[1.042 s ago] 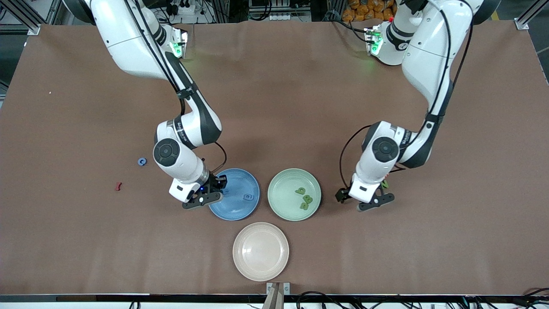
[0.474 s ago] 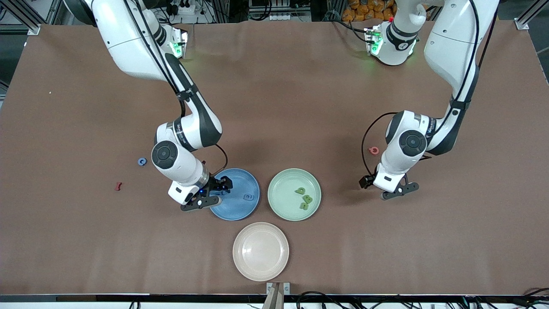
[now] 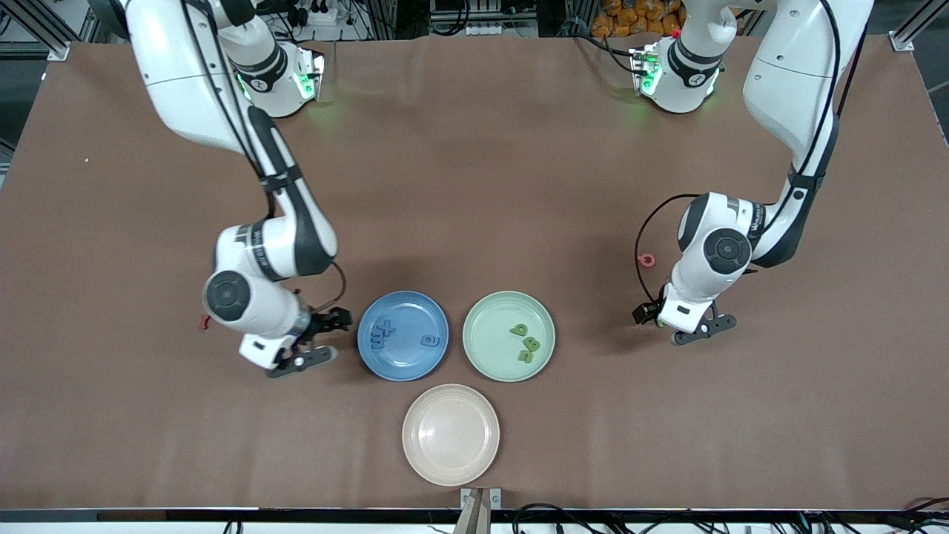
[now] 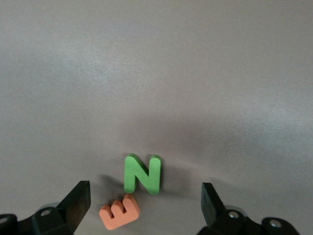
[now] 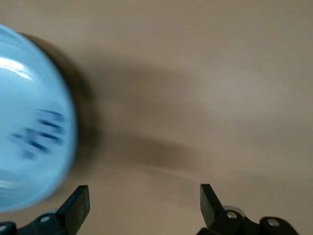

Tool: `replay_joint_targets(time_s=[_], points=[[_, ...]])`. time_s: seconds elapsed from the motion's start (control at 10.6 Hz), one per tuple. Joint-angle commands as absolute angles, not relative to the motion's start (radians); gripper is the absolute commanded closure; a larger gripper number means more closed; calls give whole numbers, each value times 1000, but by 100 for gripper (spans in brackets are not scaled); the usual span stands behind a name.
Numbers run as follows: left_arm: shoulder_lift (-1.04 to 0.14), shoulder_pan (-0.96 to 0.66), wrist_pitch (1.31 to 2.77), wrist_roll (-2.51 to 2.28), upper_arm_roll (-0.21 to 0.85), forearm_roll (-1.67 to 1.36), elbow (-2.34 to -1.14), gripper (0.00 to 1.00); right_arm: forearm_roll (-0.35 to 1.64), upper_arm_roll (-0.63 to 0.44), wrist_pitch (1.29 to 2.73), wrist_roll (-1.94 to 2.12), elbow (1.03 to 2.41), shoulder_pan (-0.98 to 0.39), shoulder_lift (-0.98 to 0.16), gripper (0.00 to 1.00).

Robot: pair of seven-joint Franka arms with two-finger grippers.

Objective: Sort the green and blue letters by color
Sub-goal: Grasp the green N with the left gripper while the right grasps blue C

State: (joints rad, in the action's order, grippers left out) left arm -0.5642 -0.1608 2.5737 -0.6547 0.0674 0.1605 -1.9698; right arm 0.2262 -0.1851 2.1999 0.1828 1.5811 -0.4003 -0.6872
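Now our left gripper (image 4: 142,205), spread, hovers over the green N (image 4: 142,174); next we pinch it. Our right gripper (image 5: 142,205) hangs spread beside the blue plate (image 3: 403,335).

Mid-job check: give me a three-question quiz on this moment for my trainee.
1. How many green letters lie on the green plate?
2. True or false: the right gripper holds a blue letter.
3. The left gripper hangs over: A) the green plate; B) the green N and the orange E; C) the blue plate.

Key: 1) three; 2) false, it is open and empty; 3) B.
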Motion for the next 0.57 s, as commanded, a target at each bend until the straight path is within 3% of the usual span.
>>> replay_joint_targets(time_s=[0.0,0.47], points=[[-551,-131,2563,-591,77,183,-1974,0,196,-285,2128,244,1629,-396,-638,0],[-601,-123,2563,-563,81,170,-1942,0,196,-446,2228,308,1849,-391,-536,0]])
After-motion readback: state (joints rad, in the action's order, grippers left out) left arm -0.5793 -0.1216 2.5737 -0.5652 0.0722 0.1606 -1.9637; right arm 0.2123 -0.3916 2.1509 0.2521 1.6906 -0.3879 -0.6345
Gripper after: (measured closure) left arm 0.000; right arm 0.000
